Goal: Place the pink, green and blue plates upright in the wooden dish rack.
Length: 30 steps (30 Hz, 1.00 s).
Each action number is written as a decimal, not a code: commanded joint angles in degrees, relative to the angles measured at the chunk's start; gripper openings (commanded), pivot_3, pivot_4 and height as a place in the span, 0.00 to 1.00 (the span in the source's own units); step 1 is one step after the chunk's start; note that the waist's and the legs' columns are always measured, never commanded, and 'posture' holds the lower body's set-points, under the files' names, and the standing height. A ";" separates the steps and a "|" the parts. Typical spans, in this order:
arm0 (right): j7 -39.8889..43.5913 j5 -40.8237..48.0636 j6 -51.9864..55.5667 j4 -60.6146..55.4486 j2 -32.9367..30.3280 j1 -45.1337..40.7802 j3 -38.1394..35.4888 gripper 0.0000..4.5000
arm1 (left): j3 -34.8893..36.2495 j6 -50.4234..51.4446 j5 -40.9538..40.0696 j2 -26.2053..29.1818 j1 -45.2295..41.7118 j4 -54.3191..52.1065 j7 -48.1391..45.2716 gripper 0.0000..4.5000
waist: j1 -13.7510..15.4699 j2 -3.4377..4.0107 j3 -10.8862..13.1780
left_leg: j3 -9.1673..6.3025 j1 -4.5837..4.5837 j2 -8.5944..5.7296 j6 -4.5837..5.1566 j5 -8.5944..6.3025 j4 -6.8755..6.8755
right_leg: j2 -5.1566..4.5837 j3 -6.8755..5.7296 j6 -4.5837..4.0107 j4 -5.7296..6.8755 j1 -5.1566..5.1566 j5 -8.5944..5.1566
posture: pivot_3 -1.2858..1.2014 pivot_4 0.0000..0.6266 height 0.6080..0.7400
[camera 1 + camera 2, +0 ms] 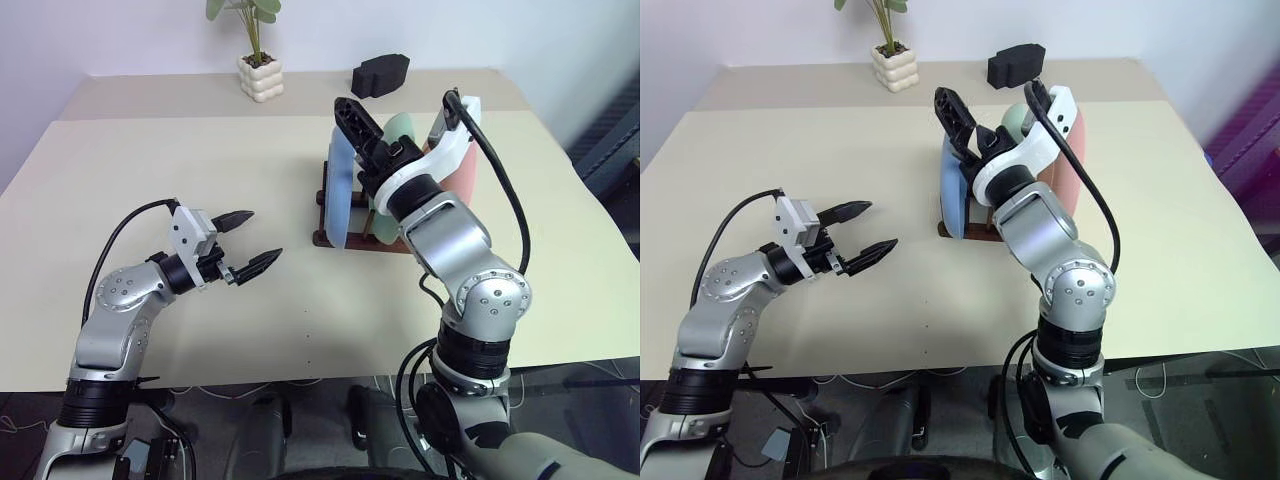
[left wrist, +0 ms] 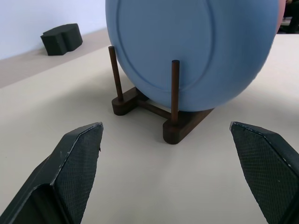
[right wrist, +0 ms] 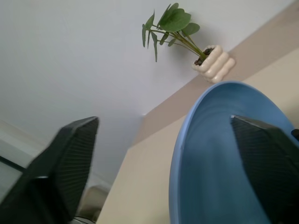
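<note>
The round blue plate [image 1: 339, 195] stands upright in the small dark wooden dish rack [image 2: 175, 126]. The green plate [image 1: 402, 128] and pink plate [image 1: 462, 172] behind it are partly hidden by the right arm. Right gripper [image 1: 372, 135] spread wide above the blue plate's rim; left gripper [image 1: 247, 243] also spread, empty.

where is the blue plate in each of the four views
Left eye view: blue plate upright at the near end of the wooden dish rack.
Right eye view: centre, same slot.
Left wrist view: upper middle.
Right wrist view: lower right.
Shared landmark: potted plant.
</note>
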 commanded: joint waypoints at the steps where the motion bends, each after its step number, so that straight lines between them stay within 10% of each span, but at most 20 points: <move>1: 2.40 -0.90 0.05 -1.19 -1.80 -1.91 0.37 0.99 | -0.01 -0.34 -0.17 0.05 -0.20 -1.39 0.01 1.00 | 0.00 0.00 0.00 | 0.00 0.00 0.00 0.00 0.00 0.00 | 0.00 0.00 0.00 0.00 0.00 0.00 | 0.52 0.24 1.00; 13: 12.42 -8.44 -0.24 -1.31 -8.40 -6.41 1.82 0.99 | -0.17 -0.53 -0.06 -0.26 -0.21 -1.49 0.22 1.00 | 0.01 0.00 0.00 | 0.00 0.00 0.00 0.00 0.00 0.00 | 0.01 0.00 0.00 0.00 -0.01 0.00 | 0.52 0.24 1.00; 20: 32.70 -21.45 -3.45 -4.95 -27.59 -10.31 2.06 0.99 | 0.79 -0.50 -0.38 -0.33 -0.34 -1.31 0.92 1.00 | 0.35 0.01 0.01 | 0.01 -0.05 -0.04 0.00 0.00 0.01 | -0.01 -0.01 0.00 -0.07 -0.01 -0.01 | 0.52 0.24 1.00; 30: 59.67 -17.64 -8.19 -1.91 -47.10 18.43 -33.53 0.99 | 2.80 -3.32 0.78 -0.18 -0.98 5.74 1.92 1.00 | 1.19 -0.05 -0.01 | 0.12 -0.04 -0.07 0.06 -0.04 0.03 | -0.04 0.02 0.00 -0.20 0.08 -0.02 | 0.52 0.24 1.00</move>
